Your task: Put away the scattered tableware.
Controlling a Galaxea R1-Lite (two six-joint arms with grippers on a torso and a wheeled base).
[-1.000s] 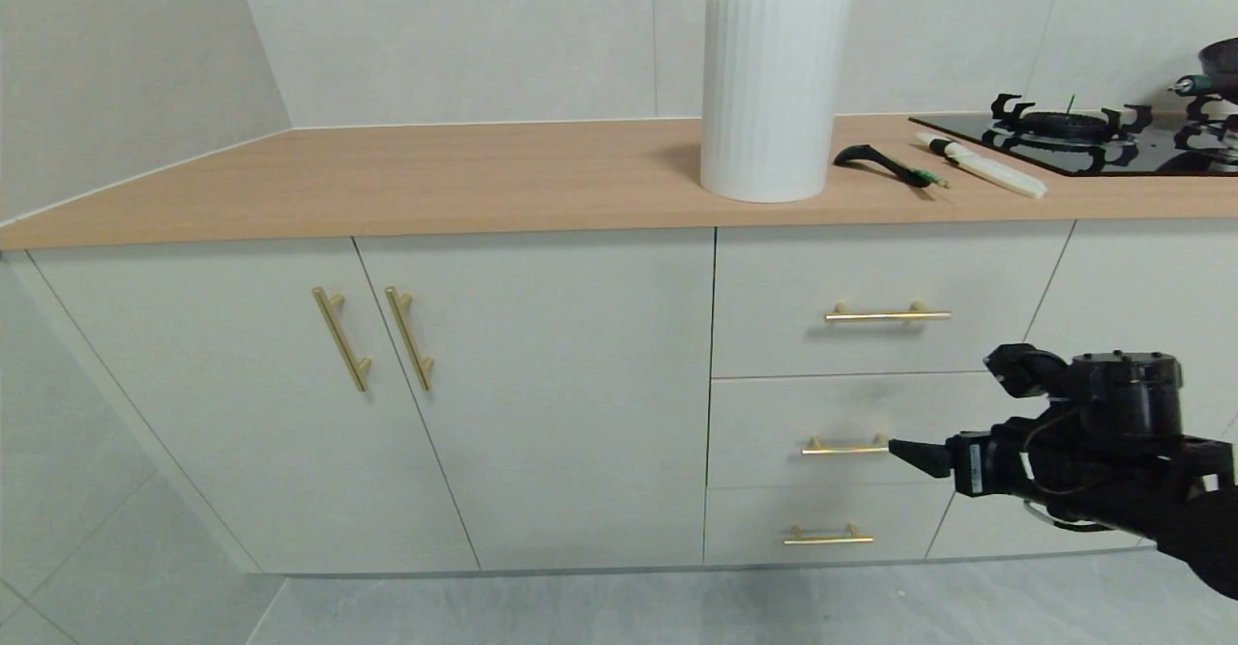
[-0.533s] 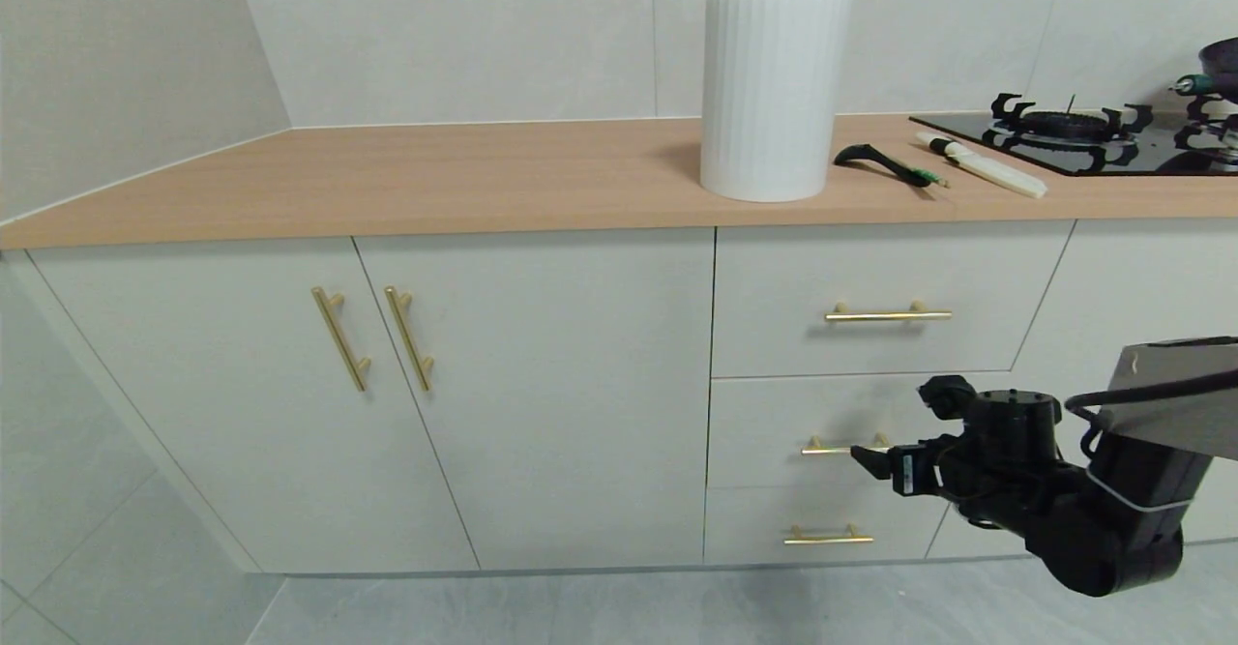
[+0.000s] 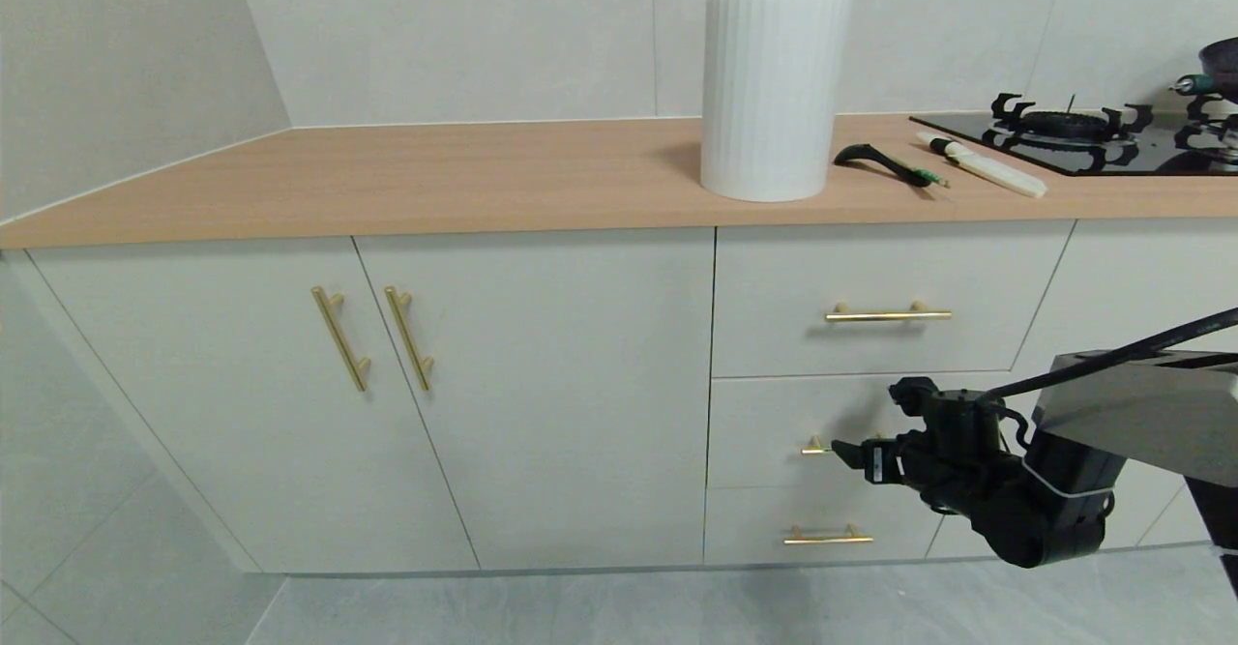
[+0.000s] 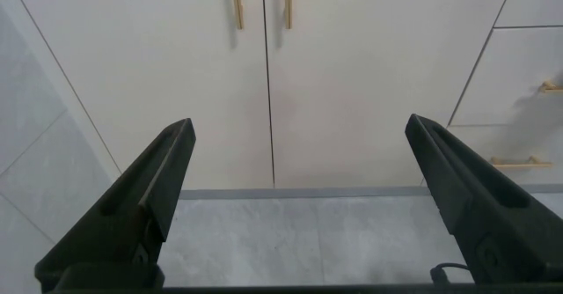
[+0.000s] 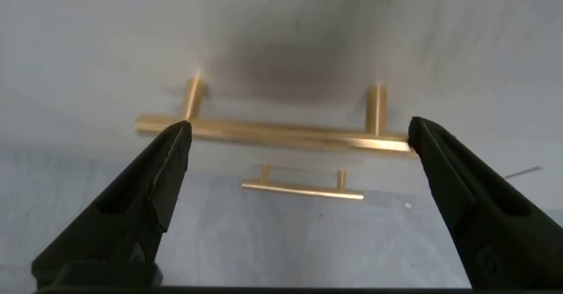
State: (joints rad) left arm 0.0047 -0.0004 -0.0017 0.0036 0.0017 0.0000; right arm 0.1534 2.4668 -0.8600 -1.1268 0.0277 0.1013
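Note:
On the wooden counter lie a black-handled utensil [image 3: 885, 163] and a white utensil with a black end [image 3: 982, 164], just right of a tall white ribbed container [image 3: 774, 94]. My right gripper [image 3: 844, 452] is low in front of the drawers, its tips at the middle drawer's gold handle [image 3: 814, 448]. In the right wrist view that gripper [image 5: 299, 128] is open, and the handle bar [image 5: 273, 134] runs across the gap between the fingers [image 5: 141, 206]. My left gripper [image 4: 299, 127] is open with nothing in it and faces the double cabinet doors [image 4: 264, 74] low by the floor.
A gas hob [image 3: 1083, 132] sits at the counter's right end. The top drawer handle [image 3: 888, 314] is above my right gripper and the bottom drawer handle [image 3: 828, 535] below it. Two gold door handles [image 3: 372, 337] are on the left cabinet doors. Grey tiled floor [image 3: 580, 611] lies below.
My right arm has moved left and toward the drawers, bringing the gripper's tips from right of the middle drawer handle up to it. The counter items have not moved.

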